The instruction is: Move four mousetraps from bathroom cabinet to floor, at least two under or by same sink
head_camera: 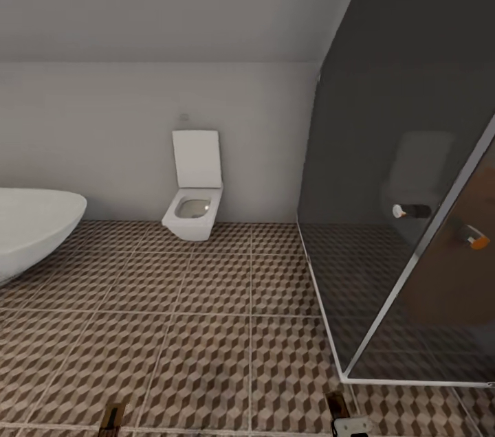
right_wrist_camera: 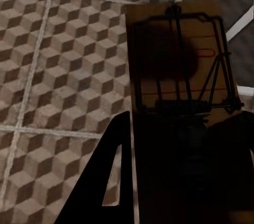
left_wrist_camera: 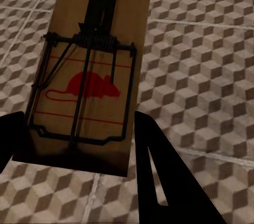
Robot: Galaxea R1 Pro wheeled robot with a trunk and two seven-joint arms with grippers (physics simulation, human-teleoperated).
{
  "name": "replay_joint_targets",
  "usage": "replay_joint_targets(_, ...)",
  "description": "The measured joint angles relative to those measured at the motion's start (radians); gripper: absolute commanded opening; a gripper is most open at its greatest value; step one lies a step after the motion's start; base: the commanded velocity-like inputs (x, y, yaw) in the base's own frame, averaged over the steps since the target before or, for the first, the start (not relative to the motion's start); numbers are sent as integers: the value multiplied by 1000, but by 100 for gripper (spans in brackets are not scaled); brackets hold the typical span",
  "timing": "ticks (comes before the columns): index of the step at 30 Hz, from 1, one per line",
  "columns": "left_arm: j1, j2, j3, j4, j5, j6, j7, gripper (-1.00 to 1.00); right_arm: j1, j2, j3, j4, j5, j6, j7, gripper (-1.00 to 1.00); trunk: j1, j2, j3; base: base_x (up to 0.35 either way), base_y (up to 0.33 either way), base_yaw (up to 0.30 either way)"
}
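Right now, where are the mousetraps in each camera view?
Head view: left mousetrap at bottom left, right mousetrap at bottom right.
Left wrist view: left mousetrap, centre-left, in the left end effector.
Right wrist view: right mousetrap, centre-right, in the right end effector.
Shared landmark: cube-patterned floor.

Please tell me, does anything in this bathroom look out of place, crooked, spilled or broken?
Nothing stands out. The toilet sits square against the wall with its lid up, and the bathroom floor shows no spill. Each gripper holds a mousetrap above the tiles: left mousetrap, right mousetrap. Both look intact.

Both tools (left_wrist_camera: 79, 150) (right_wrist_camera: 174, 145) clamped, loaded.
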Motion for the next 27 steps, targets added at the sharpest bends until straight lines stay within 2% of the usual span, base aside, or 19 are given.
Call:
replay_joint_targets(9,0,0,0,0,0,24,0,-100,0,0,0,0,0,0,0,-100,0,0,0,0,0,288)
replay_joint_targets(27,0,0,0,0,0,26,-1,-100,0,0,0,0,0,0,0,-100,0,0,0,0,0,288)
